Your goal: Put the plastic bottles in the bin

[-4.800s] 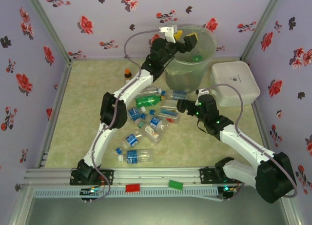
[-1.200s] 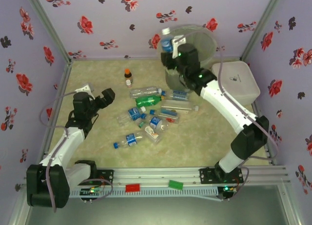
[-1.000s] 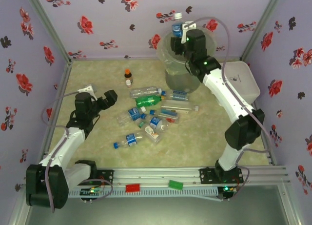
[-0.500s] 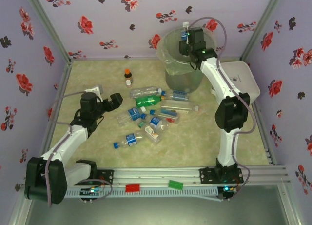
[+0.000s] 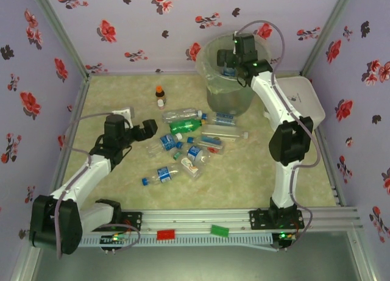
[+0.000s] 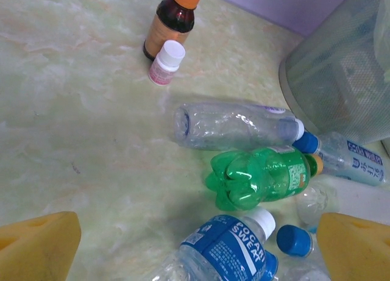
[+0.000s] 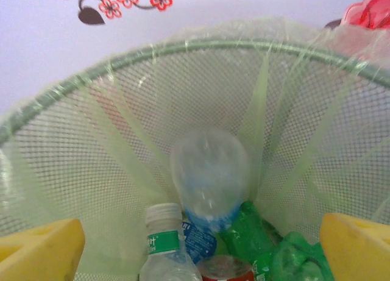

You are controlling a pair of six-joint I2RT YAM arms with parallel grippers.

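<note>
The left hand [image 5: 145,130] is hanging wide and empty, low over the counter [image 5: 109,98]. Just ahead of it the bottles [image 5: 189,148] are lying flat: a clear one [image 6: 234,125] and a green one [image 6: 262,177], long axes side to side, caps pointing to its right toward the bin [image 6: 341,80]. The right hand [image 5: 230,64] is gaping wide above the bin; below it a clear bottle [image 7: 210,171] is pointing base up inside. The counter is showing pale green marble; lilac flowered walls [image 5: 122,31] are enclosing it.

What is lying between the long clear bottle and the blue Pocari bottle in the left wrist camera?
A green bottle on its side lies between the clear bottle and the Pocari bottle; the left wrist view shows it.
</note>
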